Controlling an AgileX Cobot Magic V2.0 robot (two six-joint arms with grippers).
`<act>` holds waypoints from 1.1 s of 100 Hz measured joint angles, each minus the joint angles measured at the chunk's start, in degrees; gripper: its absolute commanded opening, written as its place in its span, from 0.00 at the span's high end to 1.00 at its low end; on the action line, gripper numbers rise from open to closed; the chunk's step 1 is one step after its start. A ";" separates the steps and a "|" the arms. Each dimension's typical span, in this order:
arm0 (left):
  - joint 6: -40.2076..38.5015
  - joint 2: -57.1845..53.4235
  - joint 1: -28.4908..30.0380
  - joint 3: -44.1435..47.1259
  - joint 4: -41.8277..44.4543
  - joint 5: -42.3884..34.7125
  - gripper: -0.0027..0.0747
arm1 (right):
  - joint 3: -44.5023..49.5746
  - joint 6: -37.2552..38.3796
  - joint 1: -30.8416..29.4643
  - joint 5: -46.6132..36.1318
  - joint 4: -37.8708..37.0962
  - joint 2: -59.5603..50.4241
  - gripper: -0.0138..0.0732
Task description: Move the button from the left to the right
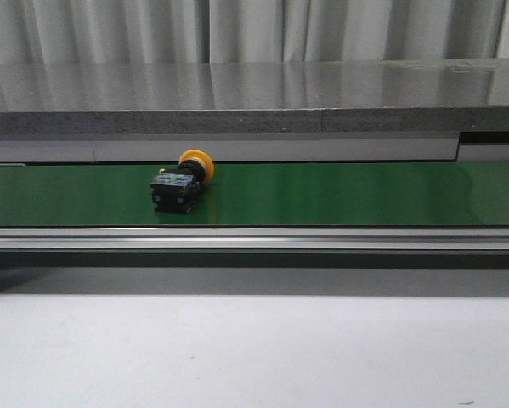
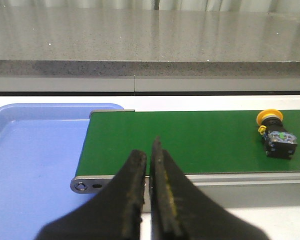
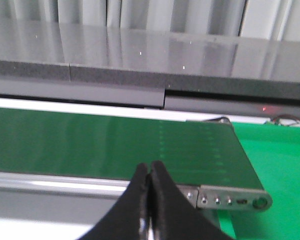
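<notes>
Looking over the feeds, I find the button (image 1: 183, 181) lying on its side on the green belt (image 1: 339, 194), left of the middle in the front view. Its yellow-orange cap points toward the far stone ledge (image 1: 237, 93) and slightly rightward, while the black body points back toward me, so I read its long axis as running roughly across the belt, not along it.

My left gripper (image 2: 150, 170) hangs low near the belt's left end, just beside the blue tray (image 2: 34, 150); its fingers are nearly pressed together, with only a thin slit between them, and nothing is held. From that wrist camera the button (image 2: 275, 134) sits well off along the belt, on the side away from the tray, with bare green between it and the fingertips.

My right gripper (image 3: 148, 172) is pressed together too, hovering over the near rail at the belt's right end, next to a bright green surface (image 3: 275, 165). No button shows in that wrist view at all.

So I judge the left arm to be the nearer one, but the right arm the one to make the pick. It would need to spread its fingers, and come down across the black body, since the round cap offers a poor grip.
</notes>
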 measured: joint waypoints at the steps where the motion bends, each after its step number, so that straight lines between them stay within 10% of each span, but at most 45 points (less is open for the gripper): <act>1: 0.00 0.00 0.00 0.00 0.00 0.00 0.96 | 0.00 0.00 0.00 -0.28 0.00 0.00 0.92; 44: 0.00 0.00 0.00 0.00 0.00 -0.04 0.96 | -6.86 0.00 0.00 -0.07 0.00 6.25 0.92; 110: 0.00 0.00 0.00 0.00 0.00 -0.04 0.96 | -44.58 0.00 0.00 30.04 2.01 52.28 0.92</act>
